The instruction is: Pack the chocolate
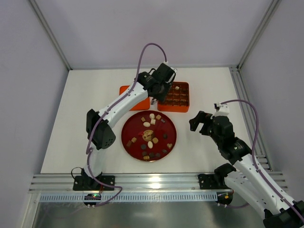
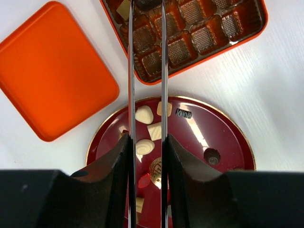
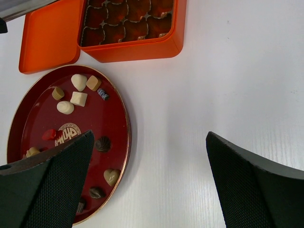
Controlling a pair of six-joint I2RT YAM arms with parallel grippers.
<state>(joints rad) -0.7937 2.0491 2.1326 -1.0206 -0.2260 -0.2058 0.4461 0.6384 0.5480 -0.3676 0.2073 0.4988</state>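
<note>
The plate is sitting on the desk, nearer its near edge, with the chocolate lying scattered on it. Just behind it, toward the far edge, the box is resting, its lid lying flat at its left.

The white table carries an orange box, an orange lid beside it, and a dark-red plate.

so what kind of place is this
Probably a robot lab test cell: a white tabletop boxed in by plain pale walls and aluminium frame rails, two white robot arms bolted at its edge, and staged props like the round dark-red plate.
</note>
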